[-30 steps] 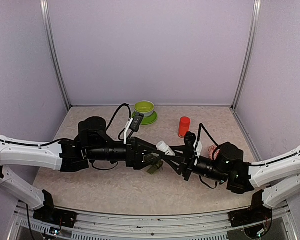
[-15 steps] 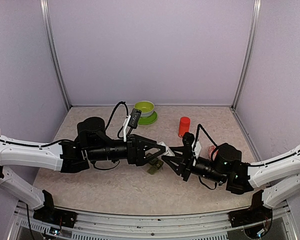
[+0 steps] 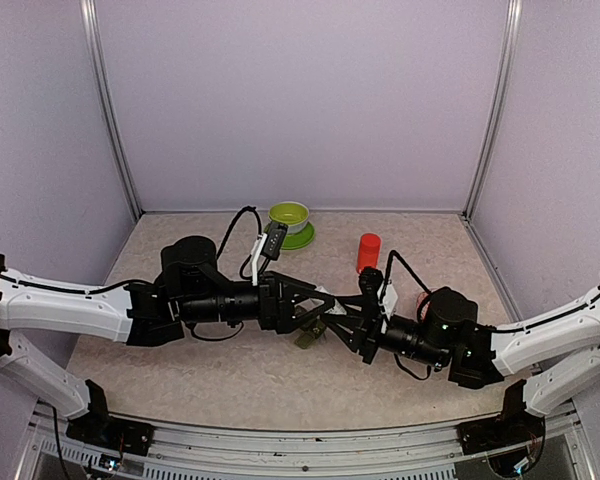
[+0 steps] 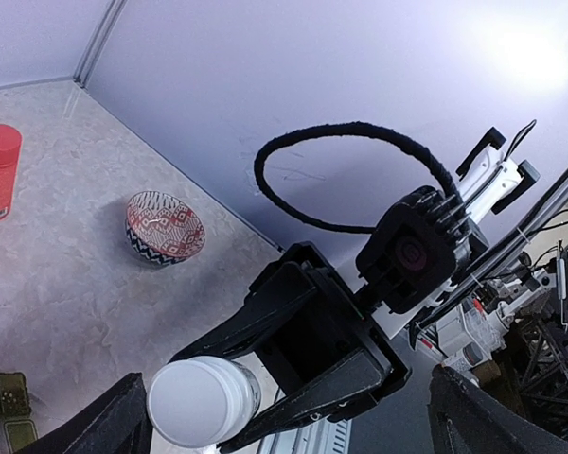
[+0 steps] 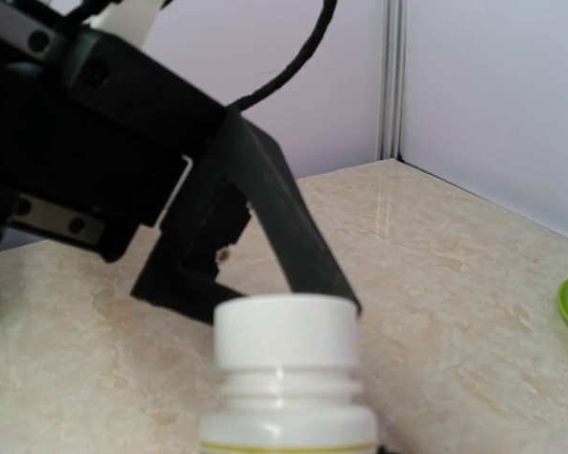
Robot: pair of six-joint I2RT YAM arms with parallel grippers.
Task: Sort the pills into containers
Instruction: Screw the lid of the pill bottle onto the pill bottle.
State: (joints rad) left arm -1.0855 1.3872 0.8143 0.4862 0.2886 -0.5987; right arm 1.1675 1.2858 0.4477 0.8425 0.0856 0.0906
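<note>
Right gripper (image 3: 338, 316): fingers pinching a white bottle (image 5: 286, 359) by its body. The bottle is up off the table (image 3: 230, 375), with its white screw cap aimed at the left gripper (image 3: 325, 302).

Left gripper: fingers spread wide. In the right wrist view one tip sits just behind the cap; can't tell whether it touches.

Arms: both stretched close to level, well above the table, meeting tip to tip near the centre. The left wrist view looks straight at the right arm's camera.

Containers (image 3: 308, 337): dark green strip lying flat on the table, just on the near side of the two grippers, nothing gripping it.

Writing:
- White bottle: thin yellow-green label edge below the neck, no legible text.
- Red bottle (image 3: 368, 252): upright behind the grippers, small white patch near its base, print too small to read.

Red-and-white patterned bowl (image 4: 164, 227) sits beside the right arm. Lime bowl (image 3: 288, 216) on its saucer is at the back of the table.
</note>
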